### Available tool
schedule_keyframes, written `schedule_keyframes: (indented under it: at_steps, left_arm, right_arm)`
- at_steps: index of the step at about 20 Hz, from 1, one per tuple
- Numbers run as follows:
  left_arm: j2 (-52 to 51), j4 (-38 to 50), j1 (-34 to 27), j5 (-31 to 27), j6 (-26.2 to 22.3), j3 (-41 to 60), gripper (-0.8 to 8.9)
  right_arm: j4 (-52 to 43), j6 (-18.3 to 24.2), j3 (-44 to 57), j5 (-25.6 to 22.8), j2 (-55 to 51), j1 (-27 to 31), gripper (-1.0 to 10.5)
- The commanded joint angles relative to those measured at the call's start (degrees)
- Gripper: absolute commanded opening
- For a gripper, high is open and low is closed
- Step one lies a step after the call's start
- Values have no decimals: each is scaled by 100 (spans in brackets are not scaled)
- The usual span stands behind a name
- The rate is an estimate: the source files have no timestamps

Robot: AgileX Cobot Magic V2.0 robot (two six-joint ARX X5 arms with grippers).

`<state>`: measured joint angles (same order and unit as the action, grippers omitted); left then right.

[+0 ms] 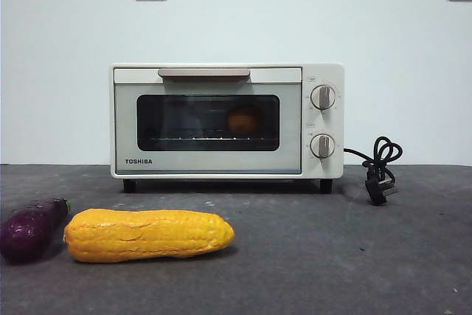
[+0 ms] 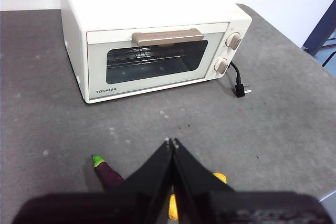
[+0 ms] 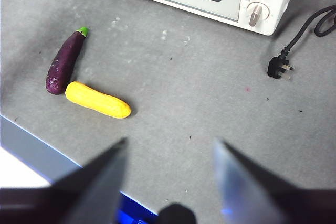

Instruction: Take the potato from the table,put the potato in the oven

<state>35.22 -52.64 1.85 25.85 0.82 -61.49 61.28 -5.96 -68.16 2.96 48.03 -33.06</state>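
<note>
1. Plain white wall with two sockets stands behind a dark grey worktop (image 1: 413, 256).
2. Against that wall sits the oven (image 1: 221, 123), door shut, its cord (image 1: 377, 167) and plug lying just beside the knob side.
3. Through the dark door window the potato (image 1: 243, 121) shows as an orange lump on the rack, so by my reading it is already inside and the task looks finished.
4. On the near part of the worktop lie the corn (image 1: 147, 234) and the eggplant (image 1: 31, 228), close together and well apart from the oven.
5. The left claw (image 2: 171, 142) hangs above those two with its jaws pressed together, holding nothing.
6. The right claw (image 3: 170, 145) is spread wide and empty, high over the worktop near its front edge.
7. Risk: a low pass by the left arm could knock the corn or eggplant, since both lie right under it.
8. Risk: a sweep toward the knob side could snag the loose cord.
9. Open room is wide between the vegetables and the oven, and on the plug side.
</note>
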Motion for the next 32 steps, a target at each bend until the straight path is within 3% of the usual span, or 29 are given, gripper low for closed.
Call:
schedule_keyframes:
  at_steps: [1,14,17,20,26,32]
  left_arm:
    - [-15,31,11,4,-87,28,-8]
    - [-13,24,7,-26,-87,28,-5]
    - [-20,273,26,-380,-723,33,-5]
    - [-446,1565,-87,-1744,-1152,398,-5]
    - [-2188,5281,-378,-3189,-1088,3370,-5]
    - [-2975,5742,-385,-3340,-678,5438,-4]
  right_arm:
    - [-33,37,-7,-4,-4,-17,-1]
    - [-31,46,-7,-9,-4,-15,0]
    - [-33,46,-7,-9,-4,-15,1]
    - [-31,46,-7,-7,-9,-15,1]
    - [-31,46,-7,-9,-9,-11,1]
    - [-31,46,-7,-11,-7,-11,1]
